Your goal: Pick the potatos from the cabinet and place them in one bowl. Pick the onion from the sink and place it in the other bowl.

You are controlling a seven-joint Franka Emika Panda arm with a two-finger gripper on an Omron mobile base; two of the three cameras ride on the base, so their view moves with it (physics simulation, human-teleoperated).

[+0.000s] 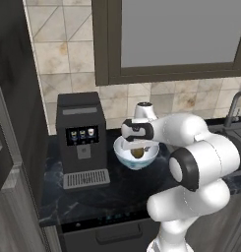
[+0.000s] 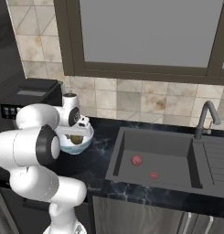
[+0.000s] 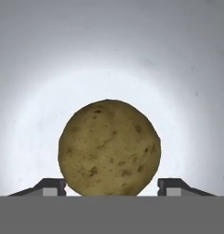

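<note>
My gripper [image 1: 137, 146] points down into the white bowl [image 1: 123, 156] on the counter, beside the coffee machine. Its fingers stand open around the olive-brown potato [image 3: 109, 148], not gripping it, just above the bowl's floor [image 3: 111, 55]. The same potato [image 2: 77, 139] shows inside the bowl [image 2: 86, 144] under the hand. The reddish-pink onion [image 2: 136, 160] lies on the floor of the dark sink [image 2: 154, 137], to the right of the bowl. The dark cabinet [image 1: 16, 108] stands at the far left. The orange-brown potato and the yellowish bowl are out of view.
A black coffee machine [image 1: 82, 138] stands left of the bowl. A smaller red bit [image 2: 153, 175] lies in the sink near the onion. The curved tap [image 2: 205, 116] rises at the sink's back right, next to the ridged draining board [image 2: 216, 157].
</note>
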